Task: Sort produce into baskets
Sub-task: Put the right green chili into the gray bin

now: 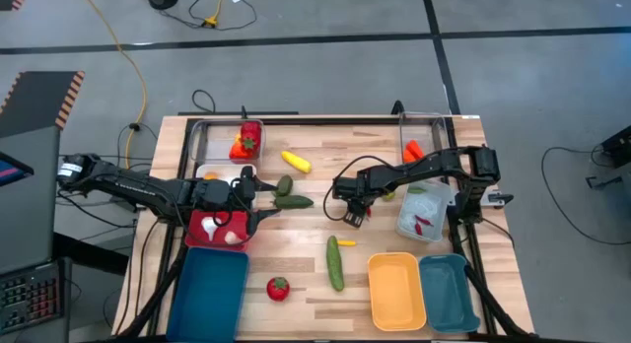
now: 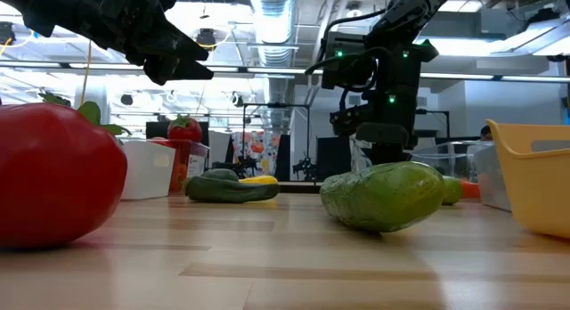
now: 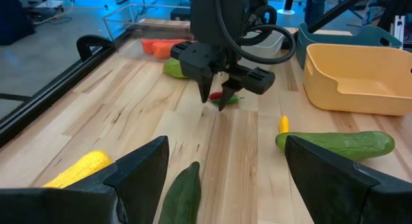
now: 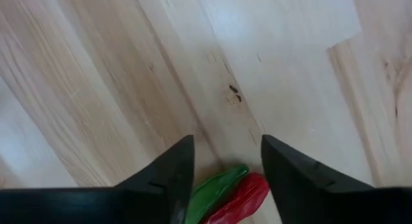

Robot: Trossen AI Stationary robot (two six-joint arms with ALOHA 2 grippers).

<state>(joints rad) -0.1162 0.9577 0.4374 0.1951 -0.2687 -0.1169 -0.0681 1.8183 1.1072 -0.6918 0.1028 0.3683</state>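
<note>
- Right now the step in hand looks like a pick: right gripper [image 1: 352, 216] sits centre of the high view, pointed down at the light wooden table [image 1: 306, 254], w/ a small red chilli and a green one [image 4: 226, 195] lying side by side between its 2 dark fingers [image 4: 168, 172].
- Jaws stand apart, 1 either side of the chillies; nothing gripped yet as far as the right wrist view shows, though their lower ends are cut off by the frame edge.
- Left wrist view backs this: right gripper tips just above the table, red and green chillies at them.
- Left gripper [image 1: 264, 200] waits left of centre in the high view, above the pink-red plastic basket [image 1: 202, 240] area, jaws open and empty.
- Produce is scattered: long green cucumber [image 1: 335, 263] lower centre, red tomato [image 1: 278, 288] bottom centre, yellow squash [image 1: 296, 162] upper centre, dark green pepper-like pieces [image 1: 291, 198] mid-left.
- Baskets: orange-yellow tray [image 1: 396, 291] and small teal tray [image 1: 448, 292] lower right, both look empty; larger dark teal tray [image 1: 210, 293] lower left; clear tray w/ red chillies [image 1: 426, 213] at right, close to the right arm.
- Next move, my guess: close squarely on a chilli, lift clear, carry right to the clear tray that holds similar red pieces.
- Needs care: chilli is thin and low on the table, so fingers must go right down or it may slip out.
</note>
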